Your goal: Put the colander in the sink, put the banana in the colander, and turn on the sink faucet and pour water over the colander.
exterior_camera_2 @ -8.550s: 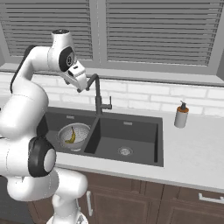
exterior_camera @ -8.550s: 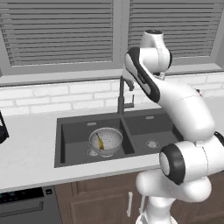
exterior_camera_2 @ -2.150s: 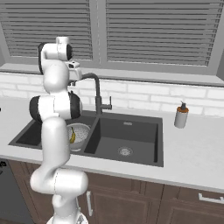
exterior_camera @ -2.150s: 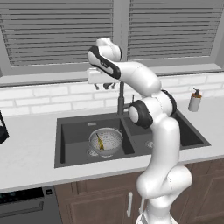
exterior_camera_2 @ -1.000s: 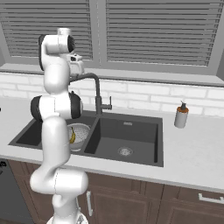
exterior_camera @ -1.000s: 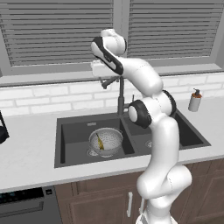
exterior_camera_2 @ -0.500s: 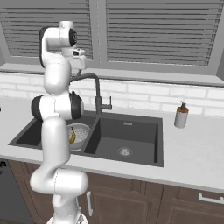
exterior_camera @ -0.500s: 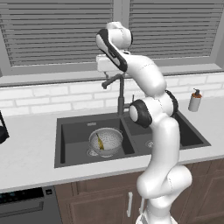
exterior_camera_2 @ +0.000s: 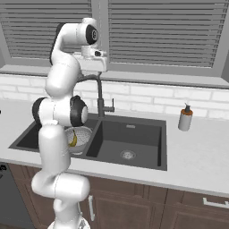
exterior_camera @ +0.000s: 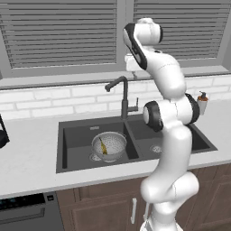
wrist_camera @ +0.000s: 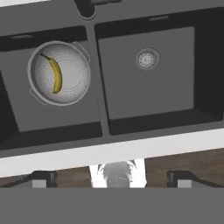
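The silvery mesh colander [exterior_camera: 110, 145] [wrist_camera: 59, 72] sits in the left basin of the dark double sink [exterior_camera: 64, 149] [wrist_camera: 99, 83]. A yellow banana [exterior_camera: 103, 147] [wrist_camera: 55, 75] lies inside it, also seen past my arm as banana [exterior_camera_2: 73, 140] in the colander [exterior_camera_2: 80, 134]. The dark gooseneck sink faucet [exterior_camera: 124, 96] [exterior_camera_2: 100, 94] stands behind the divider, its spout reaching over the left basin; no water shows. My gripper [exterior_camera: 133, 67] [exterior_camera_2: 93, 67] [wrist_camera: 111, 179] hangs high above the faucet, pointing straight down, open and holding nothing.
A white soap dispenser [exterior_camera: 202, 103] [exterior_camera_2: 184, 118] stands on the counter right of the sink. The right basin [wrist_camera: 146, 74] holds just its round drain [wrist_camera: 145, 58]. A window sill and blinds run behind the faucet. A dark object [exterior_camera: 2, 135] sits at the far left of the counter.
The hand has swung to the right, high above the faucet, staying open. Colander, banana and faucet have not moved.
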